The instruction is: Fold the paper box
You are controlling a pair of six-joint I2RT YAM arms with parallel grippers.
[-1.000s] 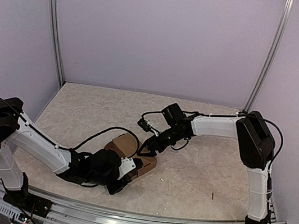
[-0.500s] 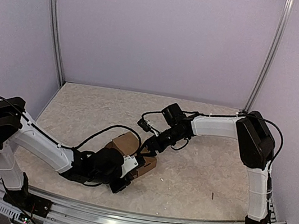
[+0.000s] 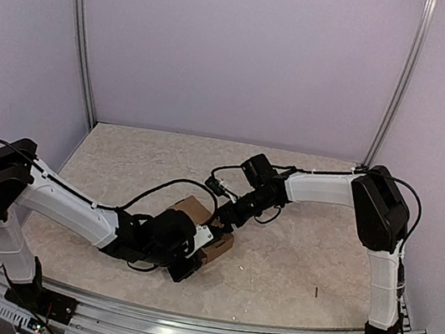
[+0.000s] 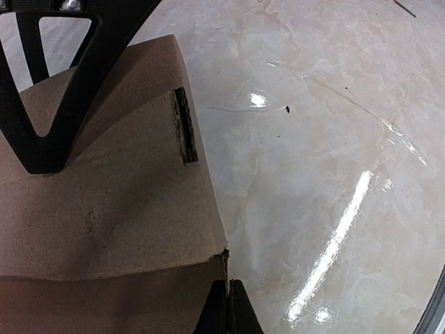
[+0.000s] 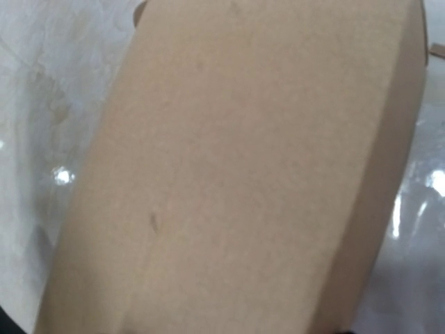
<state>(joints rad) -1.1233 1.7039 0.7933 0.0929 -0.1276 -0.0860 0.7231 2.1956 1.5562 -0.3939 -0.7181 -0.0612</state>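
Observation:
The paper box (image 3: 192, 211) is plain brown cardboard, lying on the table in front of both arms. In the left wrist view the paper box (image 4: 104, 209) fills the left half and shows a narrow slot. My left gripper (image 4: 228, 309) is shut, and a thin cardboard edge at the box's near corner runs down between its tips. From above, the left gripper (image 3: 200, 252) sits at the box's near right side. My right gripper (image 3: 219, 217) reaches the box from the far right. One of its black fingers (image 4: 69, 83) lies against the box's top. Cardboard (image 5: 243, 174) fills the right wrist view and hides the jaws.
The marbled table (image 3: 293, 254) stretches right of the box, with a small dark speck (image 3: 315, 292) near the front right. A metal rail (image 3: 197, 328) runs along the near edge. Purple walls enclose the back and sides.
My left arm has slid right and forward along the box's near side, and its jaws have shut on the cardboard edge. The right arm and the box have stayed put.

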